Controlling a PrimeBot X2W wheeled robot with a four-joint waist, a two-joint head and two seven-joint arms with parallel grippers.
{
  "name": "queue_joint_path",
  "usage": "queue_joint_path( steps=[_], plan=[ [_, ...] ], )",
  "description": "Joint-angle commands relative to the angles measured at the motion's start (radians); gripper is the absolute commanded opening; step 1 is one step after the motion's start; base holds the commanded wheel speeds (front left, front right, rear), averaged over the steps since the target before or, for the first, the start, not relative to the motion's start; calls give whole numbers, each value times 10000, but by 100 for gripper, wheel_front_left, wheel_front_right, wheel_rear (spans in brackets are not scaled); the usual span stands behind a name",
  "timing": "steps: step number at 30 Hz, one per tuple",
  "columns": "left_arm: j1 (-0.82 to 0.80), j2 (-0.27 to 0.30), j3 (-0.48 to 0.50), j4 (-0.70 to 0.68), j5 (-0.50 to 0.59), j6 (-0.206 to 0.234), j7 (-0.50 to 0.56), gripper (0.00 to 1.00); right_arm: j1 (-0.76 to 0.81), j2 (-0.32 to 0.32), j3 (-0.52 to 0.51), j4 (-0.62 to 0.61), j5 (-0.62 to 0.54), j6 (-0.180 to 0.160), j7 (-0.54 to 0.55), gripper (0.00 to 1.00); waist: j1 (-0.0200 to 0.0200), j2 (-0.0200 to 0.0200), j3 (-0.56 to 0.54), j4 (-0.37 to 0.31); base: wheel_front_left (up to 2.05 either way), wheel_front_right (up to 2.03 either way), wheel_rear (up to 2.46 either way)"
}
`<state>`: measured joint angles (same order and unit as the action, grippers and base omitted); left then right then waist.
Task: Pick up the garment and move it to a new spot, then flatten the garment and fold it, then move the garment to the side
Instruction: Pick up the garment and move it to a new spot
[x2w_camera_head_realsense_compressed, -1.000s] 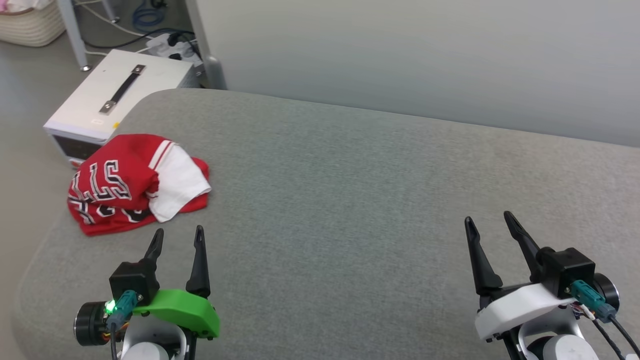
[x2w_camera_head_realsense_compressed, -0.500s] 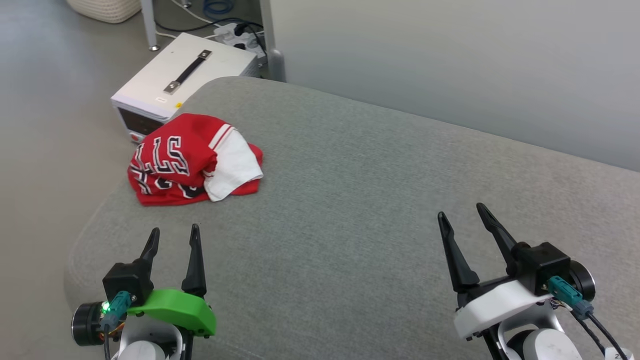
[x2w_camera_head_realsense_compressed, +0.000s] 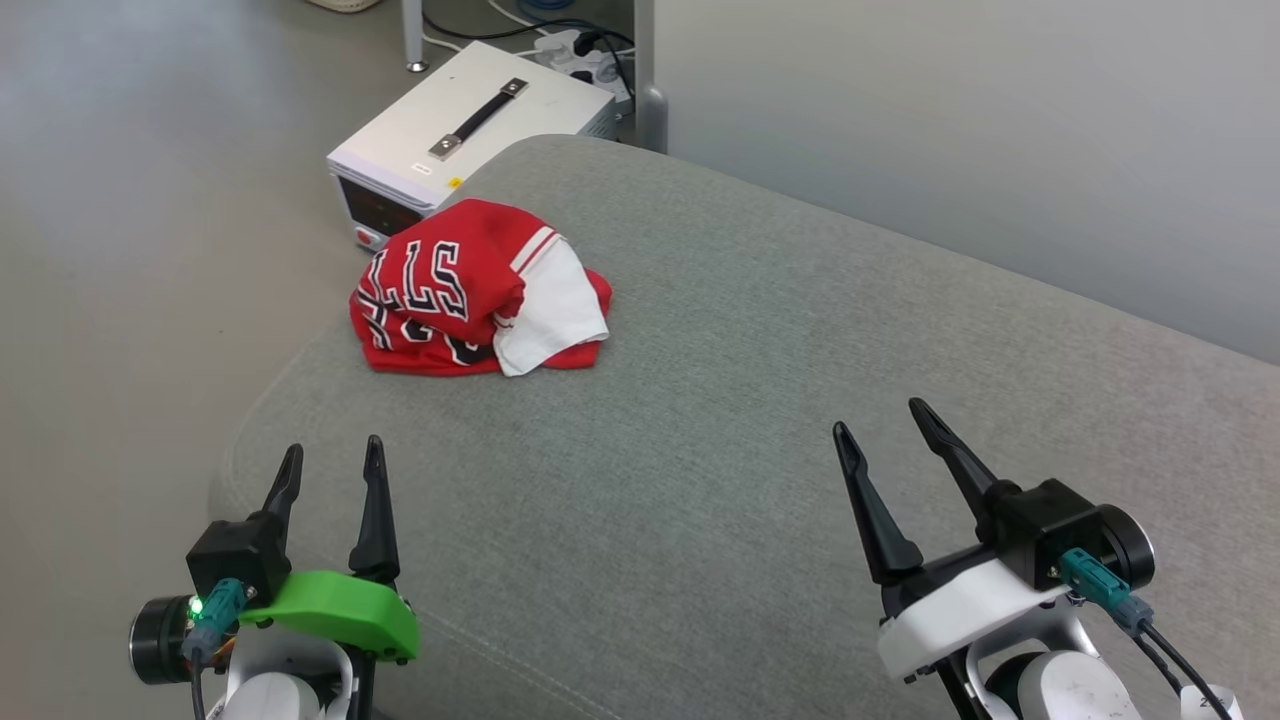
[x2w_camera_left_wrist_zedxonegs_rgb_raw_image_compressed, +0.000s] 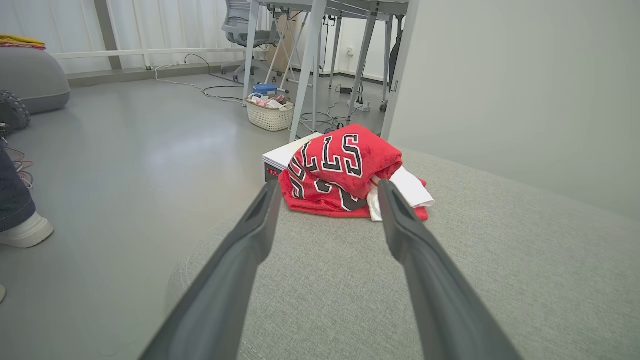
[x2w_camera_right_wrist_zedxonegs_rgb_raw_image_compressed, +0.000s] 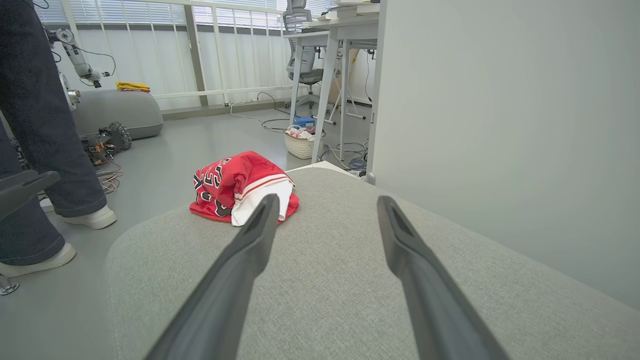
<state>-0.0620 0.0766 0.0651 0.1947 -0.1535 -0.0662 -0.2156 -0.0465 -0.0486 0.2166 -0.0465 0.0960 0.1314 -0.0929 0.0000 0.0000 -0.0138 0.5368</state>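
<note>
Lying crumpled far-left on the cushion (x2w_camera_head_realsense_compressed: 750, 450), the garment (x2w_camera_head_realsense_compressed: 450, 290) | left gripper (x2w_camera_head_realsense_compressed: 333, 447), right gripper (x2w_camera_head_realsense_compressed: 877, 415) spread, empty | best: pinch top folds.

Grey woven-fabric cushion (x2w_camera_head_realsense_compressed: 760, 470), broad, flat-topped, rounded edges and corners. Faint seam line in the cover near the front edge, 7 o'clock in head view. Carrying one item: red garment (x2w_camera_head_realsense_compressed: 470, 290), at 10 o'clock on the cushion, close to the rounded far-left corner and just inside the left edge. Bunched into a loose heap, not spread flat. Black white-outlined lettering on the 9 o'clock side, facing up. White sleeve draped down the 3 o'clock side, red-and-white striped trim along its upper edge. Red fabric spread onto the cover at the heap's base.
</note>
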Motion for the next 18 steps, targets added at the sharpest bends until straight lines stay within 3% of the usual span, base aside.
queue_joint_path(
  steps=[1,18],
  plan=[
    [-185,88,-2,57,-57,-66,-109,100,-185,-19,67,-58,45,-6,-87,100,0,0,17,223,0,0,0],
    [-463,256,-99,293,-252,-87,-458,100,-308,-16,161,12,299,-7,-227,100,0,0,73,1036,0,0,0]
  ],
)
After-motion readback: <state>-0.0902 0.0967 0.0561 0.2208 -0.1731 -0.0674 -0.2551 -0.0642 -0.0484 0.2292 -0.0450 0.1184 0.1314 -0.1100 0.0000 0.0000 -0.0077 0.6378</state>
